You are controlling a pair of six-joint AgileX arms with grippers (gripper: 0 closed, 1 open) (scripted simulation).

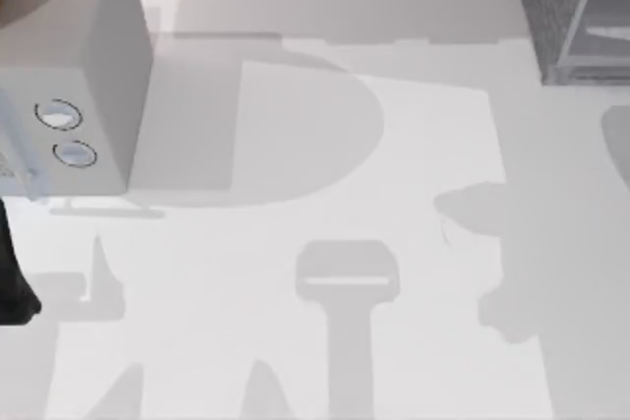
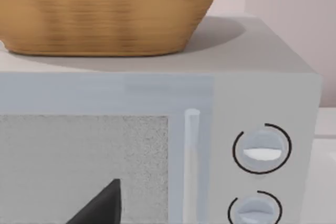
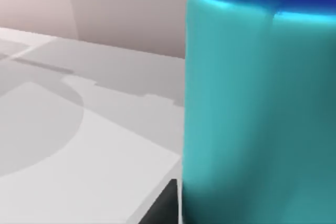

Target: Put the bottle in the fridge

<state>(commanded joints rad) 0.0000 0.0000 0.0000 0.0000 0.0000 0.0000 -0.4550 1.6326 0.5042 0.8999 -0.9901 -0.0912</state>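
The fridge point(image 1: 576, 12) stands at the desk's point(image 1: 325, 341) far right corner, cut off by the picture's edge, its pale frame and glassy panel facing the open surface. At the far left sits a lighter grey box point(image 1: 74, 76) with two round dials point(image 1: 59, 115); the left wrist view shows a woven basket point(image 2: 105, 11) resting on its top, near the front edge. Between the two boxes the desk lies broad and bare — only shadows cross it. A dark piece of the left arm point(image 1: 15, 282) shows at the left edge. In the right wrist view the bottle point(image 3: 257, 108), teal with a blue top, looms very close, upright; whether the right pincer grips it I cannot tell, nor the left pincer's state.
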